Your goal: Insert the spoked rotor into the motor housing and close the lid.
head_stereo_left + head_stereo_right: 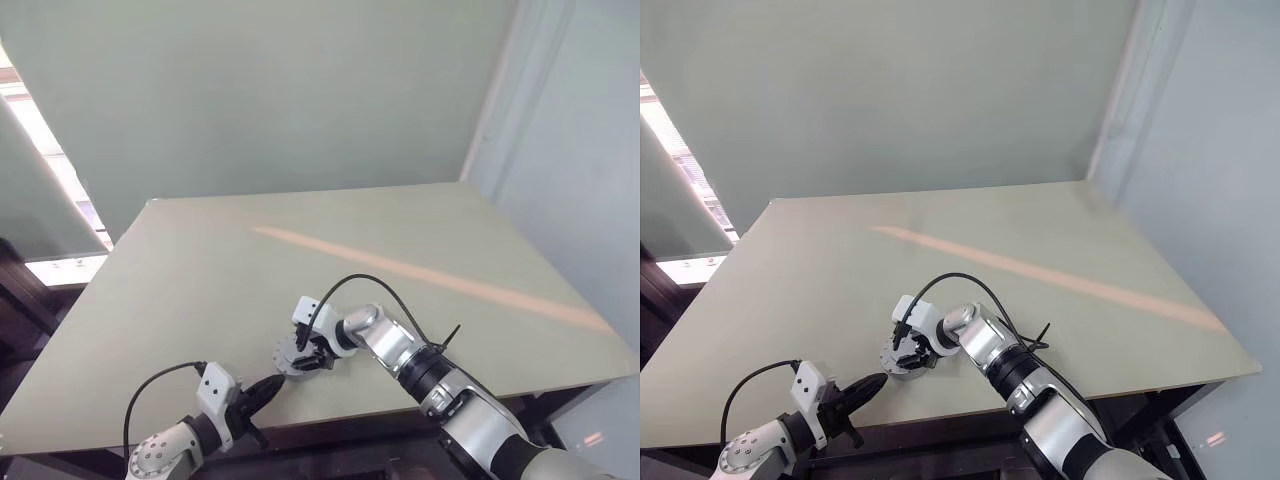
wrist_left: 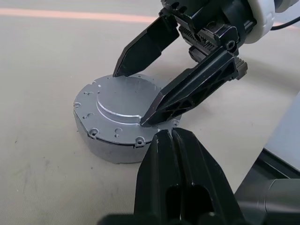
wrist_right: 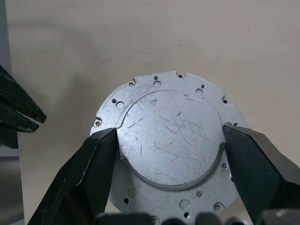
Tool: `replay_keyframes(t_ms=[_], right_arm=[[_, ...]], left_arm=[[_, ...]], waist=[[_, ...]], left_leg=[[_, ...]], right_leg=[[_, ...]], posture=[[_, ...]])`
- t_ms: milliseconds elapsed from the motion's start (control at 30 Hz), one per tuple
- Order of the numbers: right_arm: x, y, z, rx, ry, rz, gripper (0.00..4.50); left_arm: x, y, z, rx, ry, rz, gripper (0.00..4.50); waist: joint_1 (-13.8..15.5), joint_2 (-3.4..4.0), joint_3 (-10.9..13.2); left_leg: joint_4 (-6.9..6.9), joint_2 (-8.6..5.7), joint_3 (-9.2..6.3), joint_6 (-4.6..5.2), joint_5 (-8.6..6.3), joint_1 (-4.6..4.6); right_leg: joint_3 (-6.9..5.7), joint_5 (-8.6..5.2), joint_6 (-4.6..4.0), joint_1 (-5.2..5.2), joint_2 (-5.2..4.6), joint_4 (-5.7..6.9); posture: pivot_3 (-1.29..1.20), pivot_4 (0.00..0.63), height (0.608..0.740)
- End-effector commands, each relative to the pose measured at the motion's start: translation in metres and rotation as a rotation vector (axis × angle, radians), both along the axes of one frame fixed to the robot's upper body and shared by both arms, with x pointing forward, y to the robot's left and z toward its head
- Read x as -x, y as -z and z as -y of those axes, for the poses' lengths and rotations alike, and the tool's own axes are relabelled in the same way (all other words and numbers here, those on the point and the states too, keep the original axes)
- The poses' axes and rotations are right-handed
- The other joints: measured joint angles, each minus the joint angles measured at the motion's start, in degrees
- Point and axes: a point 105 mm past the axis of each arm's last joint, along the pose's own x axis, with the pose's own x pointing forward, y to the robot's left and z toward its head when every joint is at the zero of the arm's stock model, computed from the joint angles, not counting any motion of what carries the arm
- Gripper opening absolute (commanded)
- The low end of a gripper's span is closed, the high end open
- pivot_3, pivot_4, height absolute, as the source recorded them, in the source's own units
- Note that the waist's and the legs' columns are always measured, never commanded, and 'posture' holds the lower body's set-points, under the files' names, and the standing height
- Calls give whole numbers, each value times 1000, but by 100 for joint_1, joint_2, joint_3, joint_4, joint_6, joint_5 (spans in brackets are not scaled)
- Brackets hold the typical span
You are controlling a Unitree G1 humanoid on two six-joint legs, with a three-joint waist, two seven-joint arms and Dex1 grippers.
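While lid covers motor housing (interior hidden), right pincer straddles it

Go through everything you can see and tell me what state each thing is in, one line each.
lid: flat on top of the round metal assembly, right gripper's fingers at its raised centre on both sides.
motor housing: upright on the table, covered by the lid.
right gripper: open wide, straddling the lid's raised part.
left gripper: shut, empty, beside the housing.
table: bare apart from the assembly.

lid between right claw fingers.
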Motion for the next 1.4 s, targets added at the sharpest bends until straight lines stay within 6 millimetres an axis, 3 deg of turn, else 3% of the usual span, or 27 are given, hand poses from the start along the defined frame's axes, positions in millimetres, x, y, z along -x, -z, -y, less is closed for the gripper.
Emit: replay_keyframes(t_ms=[33,400,967,1400], right_arm=[[3,16,8,64,36,-28,3341],[5,18,2,37,88,-90,3341],[6,4,-5,-95,84,-133,3341],[6,18,-4,40,87,-40,3341]], left_arm=[[-5,-10,4,2,15,50,0],[-5,-11,4,3,9,53,0],[3,-5,-23,-34,-61,9,0],[4,-6,-24,-33,-76,6,0]], waist=[[-2,1,0],[-36,1,-1],[-38,-2,-1],[-73,-2,-2]], left_leg=[[0,0,0,0,0,2],[-13,1,-4,-2,-1,28],[-24,3,0,-14,-9,-5],[-22,9,-1,-15,-10,-7]], right_leg=[[0,0,0,0,0,0],[-2,0,0,3,0,1],[-3,-5,-9,-33,-1,-3],[-10,-5,-10,-48,1,2]], posture=[[0,0,740],[0,0,740],[0,0,740],[0,0,740]])
